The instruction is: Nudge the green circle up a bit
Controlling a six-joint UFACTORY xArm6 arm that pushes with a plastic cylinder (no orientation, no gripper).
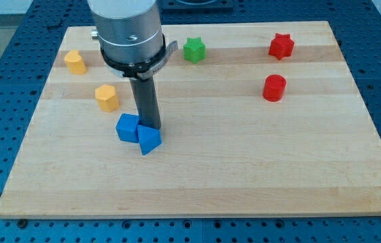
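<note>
No green circle shows in the camera view; the arm's wide grey body covers part of the board's top left. The only green block I see is a green star [193, 50] near the view's top, just right of the arm. My tip [151, 127] stands left of the board's middle. It sits right against a blue cube [128, 127] on its left and a blue triangular block [148, 140] just below it. The green star lies well above and to the right of my tip.
A yellow block [75, 61] lies at the top left and another yellow block [107, 97] lies left of my tip. A red star [281, 46] and a red cylinder [274, 88] are at the right. The wooden board [244, 169] ends on all sides.
</note>
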